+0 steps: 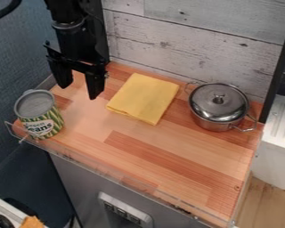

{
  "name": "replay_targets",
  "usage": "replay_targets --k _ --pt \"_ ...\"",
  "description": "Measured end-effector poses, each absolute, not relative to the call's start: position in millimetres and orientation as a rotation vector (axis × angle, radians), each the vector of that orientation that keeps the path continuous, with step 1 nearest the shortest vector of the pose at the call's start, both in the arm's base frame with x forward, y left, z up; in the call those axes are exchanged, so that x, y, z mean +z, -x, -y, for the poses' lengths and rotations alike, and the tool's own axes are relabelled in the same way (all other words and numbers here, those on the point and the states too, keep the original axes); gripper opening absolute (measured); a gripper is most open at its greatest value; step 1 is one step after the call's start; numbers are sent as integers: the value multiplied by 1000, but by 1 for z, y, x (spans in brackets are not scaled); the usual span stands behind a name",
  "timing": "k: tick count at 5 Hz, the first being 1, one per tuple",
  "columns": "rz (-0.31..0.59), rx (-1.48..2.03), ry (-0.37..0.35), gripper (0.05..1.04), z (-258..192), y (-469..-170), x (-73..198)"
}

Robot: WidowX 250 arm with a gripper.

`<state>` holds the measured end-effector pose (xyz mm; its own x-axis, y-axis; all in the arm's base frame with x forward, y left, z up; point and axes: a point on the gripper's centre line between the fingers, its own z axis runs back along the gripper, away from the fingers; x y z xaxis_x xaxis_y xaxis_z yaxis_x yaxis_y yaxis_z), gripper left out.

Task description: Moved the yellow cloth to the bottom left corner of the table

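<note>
camera view: hand (79,91) downward, fingers (95,85) apart, near yellow cloth (144,98)

And here the camera view looks down at a slant from above the clear plastic front lip (97,164), fairly near, facing across the reddish-brown striped wooden tabletop (168,156) toward the whitewashed wooden plank wall (163,40) behind.

The yellow cloth (144,98) lies flat and slightly askew on the wood-grained tabletop (163,144), folded into a near-rectangle, toward the back, left of centre.
</note>
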<state>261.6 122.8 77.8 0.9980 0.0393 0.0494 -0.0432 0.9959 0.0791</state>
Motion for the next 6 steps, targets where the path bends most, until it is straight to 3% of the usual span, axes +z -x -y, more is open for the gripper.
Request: replay_targets --k 1,4,6 --pt "23 44 -65 1001 -121 -261 69" --pt "59 16 -49 1001 -83 -364 18" --pt "97 47 -78 1001 -85 -383 -14"
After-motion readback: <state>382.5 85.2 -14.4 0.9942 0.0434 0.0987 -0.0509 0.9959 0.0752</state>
